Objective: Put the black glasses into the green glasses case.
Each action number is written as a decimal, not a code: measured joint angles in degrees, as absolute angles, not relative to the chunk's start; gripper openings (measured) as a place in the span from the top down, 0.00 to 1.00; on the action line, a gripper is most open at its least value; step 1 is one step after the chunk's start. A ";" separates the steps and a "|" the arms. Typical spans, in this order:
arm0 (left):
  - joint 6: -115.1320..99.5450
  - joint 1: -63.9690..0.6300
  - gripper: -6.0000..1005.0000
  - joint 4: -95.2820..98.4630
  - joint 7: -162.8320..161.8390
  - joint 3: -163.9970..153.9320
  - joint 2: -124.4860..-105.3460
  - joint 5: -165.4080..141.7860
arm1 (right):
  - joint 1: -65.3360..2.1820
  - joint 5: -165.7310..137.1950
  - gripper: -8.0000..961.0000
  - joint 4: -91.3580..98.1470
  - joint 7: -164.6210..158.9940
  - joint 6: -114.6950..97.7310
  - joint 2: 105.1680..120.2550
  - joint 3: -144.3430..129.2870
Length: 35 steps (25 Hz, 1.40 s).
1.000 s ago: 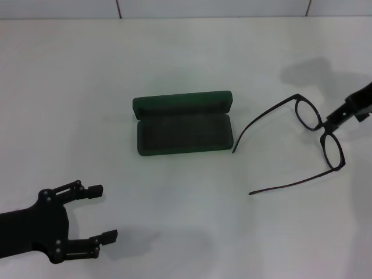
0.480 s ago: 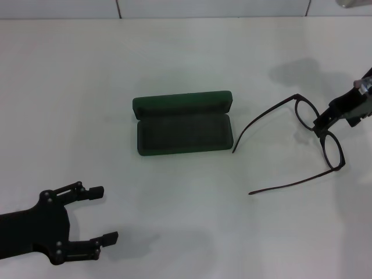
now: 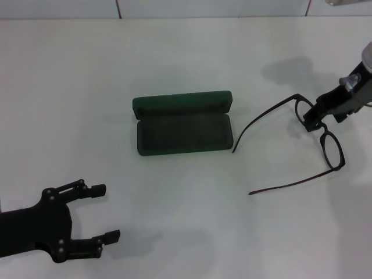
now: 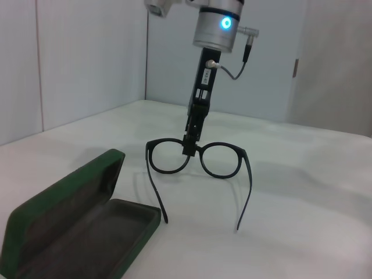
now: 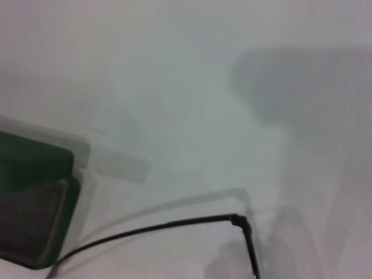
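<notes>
Right end effector [image 3: 313, 121] closes on thin black glasses [image 3: 325, 145] at the bridge.

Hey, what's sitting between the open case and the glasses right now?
Nothing. In the head view only bare white table lies between the case and the glasses, whose nearer temple tip stops just short of the case.

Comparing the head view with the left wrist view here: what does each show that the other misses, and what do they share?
Only the head view shows the left gripper, open and low near the table's front edge, away from everything.

Only the left wrist view shows the blue light on the right arm's silver wrist, and more than a strip of the walls behind.

Both show the thin black-framed glasses, temples unfolded, the right gripper at their bridge, the dark green hinged glasses case lying open, and the white table.
</notes>
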State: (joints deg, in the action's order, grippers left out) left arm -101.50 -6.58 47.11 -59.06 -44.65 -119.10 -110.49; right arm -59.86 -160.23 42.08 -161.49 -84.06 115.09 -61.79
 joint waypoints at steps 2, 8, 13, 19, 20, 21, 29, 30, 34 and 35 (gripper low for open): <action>-101.51 -6.63 0.12 47.11 -59.06 -44.65 -119.09 -110.48 | -59.86 -160.07 0.22 41.74 -161.49 -83.53 115.28 -61.79; -101.51 -6.85 0.12 47.11 -59.06 -44.60 -119.02 -110.48 | -60.59 -159.78 0.27 39.75 -161.87 -82.70 115.45 -61.98; -101.51 -7.25 0.12 47.11 -59.06 -44.55 -118.94 -110.47 | -60.74 -159.71 0.35 40.48 -162.70 -82.97 115.81 -64.34; -101.53 -7.41 0.12 47.06 -59.06 -44.66 -118.97 -110.47 | -61.31 -159.22 0.47 40.01 -162.80 -82.85 116.20 -64.69; -101.53 -7.41 0.12 47.05 -59.06 -44.68 -118.98 -110.47 | -61.29 -159.02 0.50 39.96 -162.81 -82.79 116.20 -64.69; -101.53 -7.40 0.12 47.05 -59.06 -44.70 -118.98 -110.47 | -61.21 -158.92 0.54 39.95 -162.81 -82.79 116.20 -64.68; -101.52 -7.48 0.12 46.83 -59.06 -44.50 -118.94 -110.47 | -60.71 -158.69 0.85 39.95 -162.85 -83.02 116.12 -64.68; -101.51 -7.53 0.12 46.67 -59.04 -44.45 -118.94 -110.47 | -60.67 -158.73 0.89 39.95 -162.86 -83.04 116.09 -64.68; -101.51 -7.65 0.12 46.40 -58.99 -44.38 -118.93 -110.47 | -60.56 -159.05 0.91 40.12 -162.86 -83.11 115.94 -64.93; -101.51 -7.65 0.12 46.41 -58.99 -44.38 -118.97 -110.47 | -60.30 -159.09 0.92 40.52 -162.85 -83.12 115.90 -65.26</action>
